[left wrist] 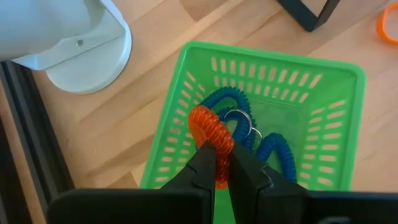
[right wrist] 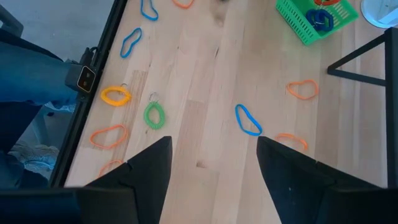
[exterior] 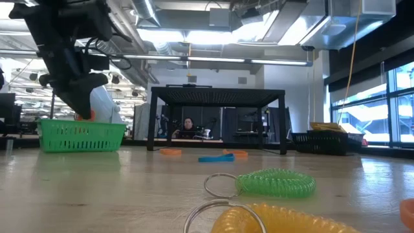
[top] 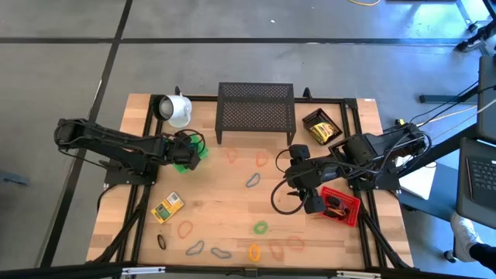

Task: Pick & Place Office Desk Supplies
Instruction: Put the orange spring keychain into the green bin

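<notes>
Your left gripper [left wrist: 216,163] is clamped on an orange coiled loop [left wrist: 210,132], which stands up from between the fingertips directly above the green basket [left wrist: 323,68]. Inside that basket you have a blue coiled loop [left wrist: 273,148] with a metal ring, lying on the floor of the basket below the orange one. A white cylinder on a bracket with a round base stands just beside the basket.

Your right gripper [right wrist: 211,165] hangs over the middle of the table with its fingers wide apart and nothing between them. A blue loop [right wrist: 247,120] and a green coiled loop [right wrist: 154,115] lie on the wood ahead of it, untouched.

The high view places the left gripper [top: 184,149] over the basket near the black mesh shelf [top: 256,113], and shows a yellow box [top: 167,207] lying well apart from both grippers, toward the front left; the left wrist view does not show the box. The high view does not resolve what the left fingers hold; the left wrist view does. The low view alone shows a person seated beyond the table, under the shelf.
</notes>
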You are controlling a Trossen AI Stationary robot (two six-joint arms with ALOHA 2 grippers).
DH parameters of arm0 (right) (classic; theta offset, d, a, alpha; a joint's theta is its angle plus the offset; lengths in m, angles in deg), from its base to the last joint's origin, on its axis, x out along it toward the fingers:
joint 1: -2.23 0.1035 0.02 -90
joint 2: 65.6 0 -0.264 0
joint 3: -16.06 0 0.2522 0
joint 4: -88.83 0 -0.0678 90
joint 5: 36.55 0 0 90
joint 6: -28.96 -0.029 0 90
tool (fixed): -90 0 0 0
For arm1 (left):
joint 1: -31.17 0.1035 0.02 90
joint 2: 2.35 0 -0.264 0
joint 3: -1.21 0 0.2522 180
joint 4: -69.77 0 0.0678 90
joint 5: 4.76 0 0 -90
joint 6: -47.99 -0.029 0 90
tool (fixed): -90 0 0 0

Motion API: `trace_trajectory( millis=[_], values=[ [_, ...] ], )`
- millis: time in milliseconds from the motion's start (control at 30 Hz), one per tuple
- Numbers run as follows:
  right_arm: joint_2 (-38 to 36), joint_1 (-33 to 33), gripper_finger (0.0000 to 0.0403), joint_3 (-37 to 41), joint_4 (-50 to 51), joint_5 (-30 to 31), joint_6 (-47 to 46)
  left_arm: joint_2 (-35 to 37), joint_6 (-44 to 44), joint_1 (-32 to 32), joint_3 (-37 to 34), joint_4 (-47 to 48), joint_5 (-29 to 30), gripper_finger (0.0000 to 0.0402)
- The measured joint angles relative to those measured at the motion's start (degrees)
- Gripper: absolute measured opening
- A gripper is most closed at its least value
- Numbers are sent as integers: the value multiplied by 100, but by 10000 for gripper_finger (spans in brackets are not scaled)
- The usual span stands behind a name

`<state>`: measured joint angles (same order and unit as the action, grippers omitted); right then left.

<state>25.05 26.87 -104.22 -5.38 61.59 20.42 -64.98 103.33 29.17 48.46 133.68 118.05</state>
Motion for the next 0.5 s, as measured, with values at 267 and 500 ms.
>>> trace_trajectory(
  millis=[267,500],
  values=[
    [0,0,238,0,0,0,0,-2,3,-2,0,0,-371,18],
    [0,0,238,2,0,0,0,-2,3,-4,0,-123,-406,34]
  ],
)
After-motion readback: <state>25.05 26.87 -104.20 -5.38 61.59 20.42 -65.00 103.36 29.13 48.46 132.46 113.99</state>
